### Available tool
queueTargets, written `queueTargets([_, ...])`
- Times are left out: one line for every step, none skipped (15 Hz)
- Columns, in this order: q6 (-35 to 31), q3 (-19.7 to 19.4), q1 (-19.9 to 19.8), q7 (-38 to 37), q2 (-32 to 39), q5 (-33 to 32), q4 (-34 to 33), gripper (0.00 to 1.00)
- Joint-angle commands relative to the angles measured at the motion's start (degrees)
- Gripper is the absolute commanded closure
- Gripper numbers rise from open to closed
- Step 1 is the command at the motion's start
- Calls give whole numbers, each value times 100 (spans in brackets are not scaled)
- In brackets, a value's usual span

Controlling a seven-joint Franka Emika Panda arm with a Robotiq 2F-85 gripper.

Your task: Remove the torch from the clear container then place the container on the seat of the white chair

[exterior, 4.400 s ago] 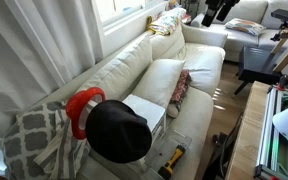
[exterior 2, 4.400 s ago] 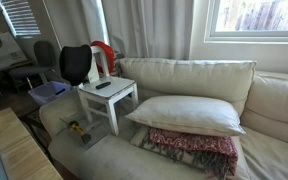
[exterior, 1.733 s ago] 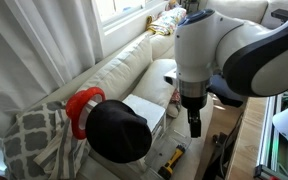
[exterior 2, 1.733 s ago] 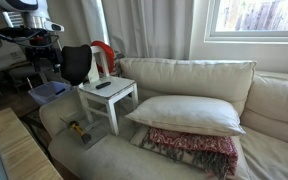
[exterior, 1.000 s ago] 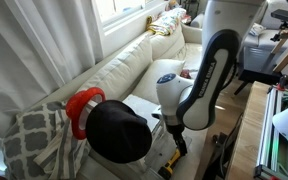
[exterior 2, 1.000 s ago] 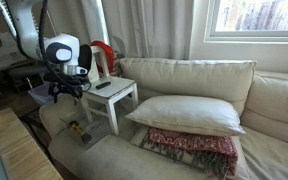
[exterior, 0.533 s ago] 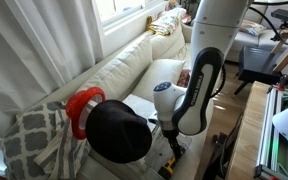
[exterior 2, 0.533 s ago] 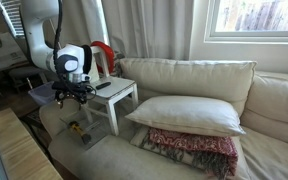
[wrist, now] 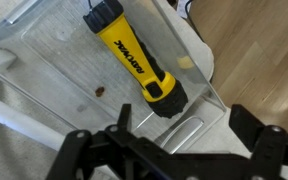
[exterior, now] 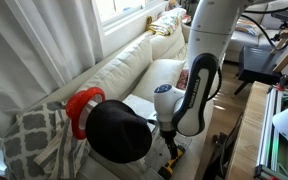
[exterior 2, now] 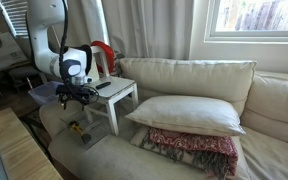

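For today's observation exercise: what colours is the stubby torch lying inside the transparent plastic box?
The stubby torch is yellow with black ends, clearest in the wrist view.

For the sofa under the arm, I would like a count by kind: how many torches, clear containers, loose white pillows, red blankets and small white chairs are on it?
torch: 1
clear container: 1
white pillow: 1
red blanket: 1
small white chair: 1
Total: 5

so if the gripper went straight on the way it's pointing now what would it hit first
Probably the black head of the yellow-and-black torch lying in the clear plastic rectangular container, just ahead of the open gripper; depth is unclear, so it might meet the container floor instead.
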State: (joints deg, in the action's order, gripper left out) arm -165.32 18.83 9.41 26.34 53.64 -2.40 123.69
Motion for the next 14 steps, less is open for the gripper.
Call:
queueTargets([-420,150,-383,185,741,-495,-295,0])
queueTargets([-493,151,-434,224,882,-608,-342,0])
queueTargets([-554,158,-485,252,1029,-711,-397,0])
queueTargets([-621,134,-500,256,1166,-810,-464,0])
queueTargets([-688,147,-534,270,1298,-899,-527,0])
queueTargets([-775,119,-530,262,1420,-982,-600,0])
queueTargets([-858,154,-581,273,1543,-1055,-664,0])
queueTargets([-923,155,-592,257,1653,-1125,-739,0])
queueTargets([-954,125,-566,233,1749,-1186,-820,0])
queueTargets([-993,104,-547,218,1829,-1250,-889,0])
queueTargets([-1016,60,-484,180,1871,-1300,-934,0])
queueTargets([-988,4,-417,153,1930,-1338,-1015,0])
queueTargets([-967,-48,-345,129,1979,-1370,-1091,0])
queueTargets([-927,-13,-381,147,2076,-1396,-1186,0])
